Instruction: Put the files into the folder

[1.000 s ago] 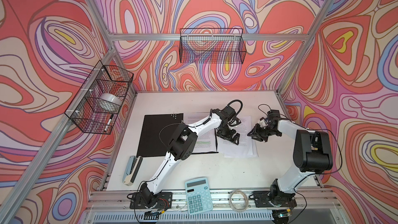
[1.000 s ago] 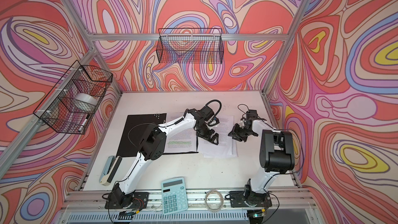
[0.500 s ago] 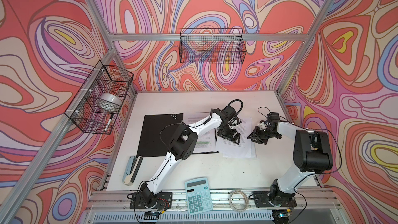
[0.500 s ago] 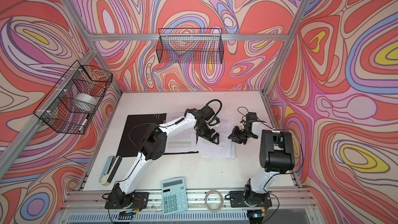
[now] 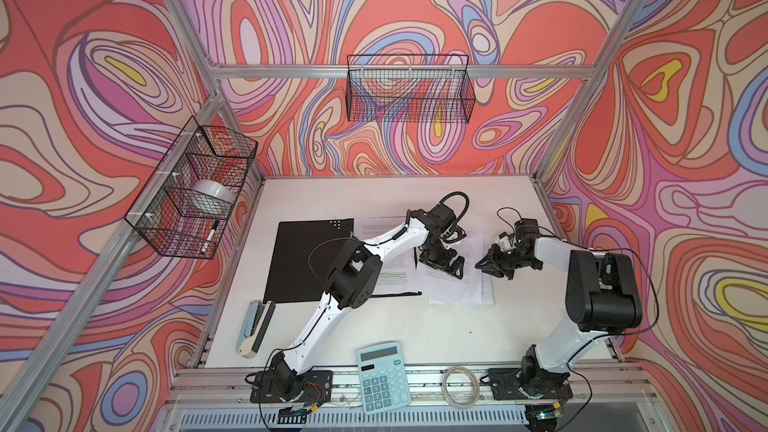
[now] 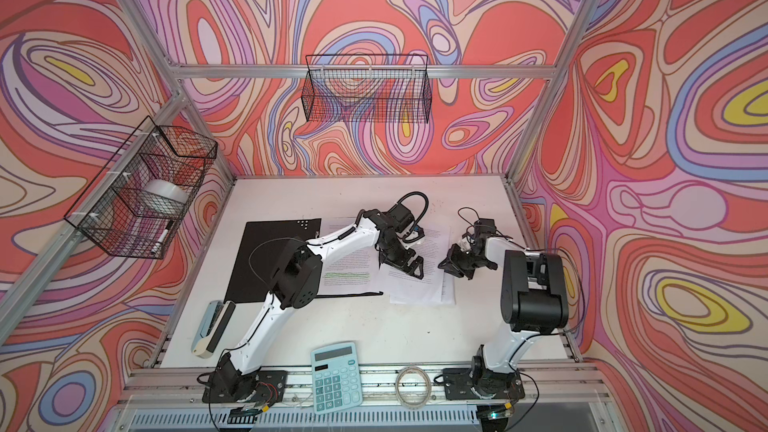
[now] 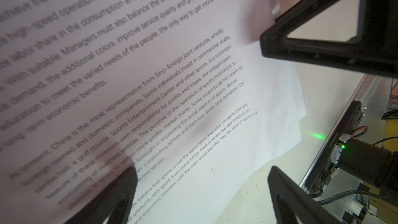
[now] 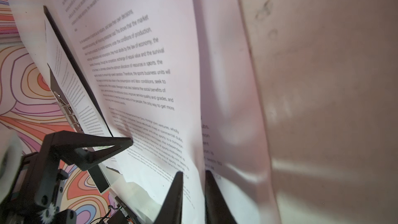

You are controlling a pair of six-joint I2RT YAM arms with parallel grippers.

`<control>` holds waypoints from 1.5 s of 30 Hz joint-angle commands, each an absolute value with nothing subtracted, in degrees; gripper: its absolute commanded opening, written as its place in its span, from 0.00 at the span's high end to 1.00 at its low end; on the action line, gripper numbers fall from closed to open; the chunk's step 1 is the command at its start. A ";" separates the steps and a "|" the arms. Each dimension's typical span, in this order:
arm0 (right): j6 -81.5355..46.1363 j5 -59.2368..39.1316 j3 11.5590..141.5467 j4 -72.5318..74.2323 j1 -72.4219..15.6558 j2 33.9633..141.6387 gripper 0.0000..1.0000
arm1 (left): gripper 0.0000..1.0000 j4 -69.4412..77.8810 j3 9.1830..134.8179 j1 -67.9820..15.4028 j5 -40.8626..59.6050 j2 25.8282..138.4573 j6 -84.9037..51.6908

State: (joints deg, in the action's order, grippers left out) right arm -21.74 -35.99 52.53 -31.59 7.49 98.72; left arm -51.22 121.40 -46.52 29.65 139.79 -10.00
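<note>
The folder (image 5: 307, 259) lies open, black inside up, left of centre; its metal clip (image 8: 66, 108) shows in the right wrist view. One sheet with a green passage (image 5: 392, 276) lies on its right half. The other files (image 5: 457, 288) lie loose just right of it, white sheets with dense text. My left gripper (image 5: 442, 268) stands open on them, one fingertip (image 7: 122, 186) pressing the top sheet. My right gripper (image 5: 484, 265) is at the sheets' right edge. Its fingers (image 8: 175, 190) stand close together with the lifted edge of the top sheet (image 8: 200, 126) between them.
A teal calculator (image 5: 384, 376) and a coil of clear tube (image 5: 459, 382) lie at the front rail. A stapler (image 5: 255, 328) sits front left. Wire baskets hang on the back wall (image 5: 409, 89) and left wall (image 5: 195, 193), the left one holding a tape roll.
My right gripper has slid a little left onto the sheets' edge and its jaws have narrowed around it. The left gripper has stayed open on the paper.
</note>
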 commanded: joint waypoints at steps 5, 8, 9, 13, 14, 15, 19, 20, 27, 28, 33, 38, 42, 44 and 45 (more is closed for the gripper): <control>-21.25 -33.91 51.94 -30.87 7.91 99.73 0.96 | 0.04 -54.38 124.37 -47.02 31.32 139.30 -7.94; -21.19 -34.71 52.20 -30.69 8.08 99.26 1.00 | 0.03 -55.75 126.50 -46.97 31.25 137.46 -6.68; -21.24 -35.47 52.34 -30.53 8.04 99.02 1.00 | 0.02 -56.36 127.30 -47.01 30.82 136.65 -6.22; -21.75 -40.78 53.79 -29.93 8.04 96.86 1.00 | 0.00 -58.00 128.57 -46.13 28.42 131.85 -3.77; -21.92 -42.09 54.27 -29.96 8.09 96.28 1.00 | 0.00 -58.04 128.33 -45.61 27.62 130.55 -3.68; -21.96 -43.16 54.84 -30.17 8.09 95.80 1.00 | 0.00 -58.02 127.95 -44.92 26.48 129.08 -3.53; -22.41 -48.02 57.86 -31.48 8.09 94.28 1.00 | 0.00 -55.99 124.02 -41.72 21.58 123.55 -5.09; -22.54 -48.87 58.81 -32.08 8.09 93.97 1.00 | 0.00 -55.58 123.02 -40.82 20.89 122.55 -5.70; -26.85 -57.50 62.99 -30.55 8.08 93.00 1.00 | 0.00 -52.65 116.20 -36.11 21.62 118.53 -10.06; -27.84 -58.76 63.38 -29.56 8.05 93.04 1.00 | 0.00 -52.65 116.02 -35.74 21.69 118.40 -10.11; -30.46 -61.95 65.83 -27.52 8.09 93.22 1.00 | 0.00 -53.49 117.95 -33.68 22.35 117.70 -9.35; -34.05 -64.80 67.65 -23.55 7.61 93.45 1.00 | 0.00 -54.21 119.88 -30.33 21.80 116.10 -8.37; -36.55 -65.57 69.04 -21.07 6.40 93.85 1.00 | 0.00 -53.88 118.78 -27.82 21.19 114.39 -8.35; -37.00 -65.65 70.14 -20.77 5.46 94.29 1.00 | 0.00 -53.48 117.91 -26.82 21.19 113.66 -8.35; -37.62 -65.65 70.76 -20.20 4.88 94.44 1.00 | 0.00 -53.39 117.63 -26.26 21.23 113.35 -8.35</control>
State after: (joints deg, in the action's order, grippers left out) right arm -35.48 -63.99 68.55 -23.03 6.28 94.15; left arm -53.04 118.17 -27.18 21.89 116.71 -8.99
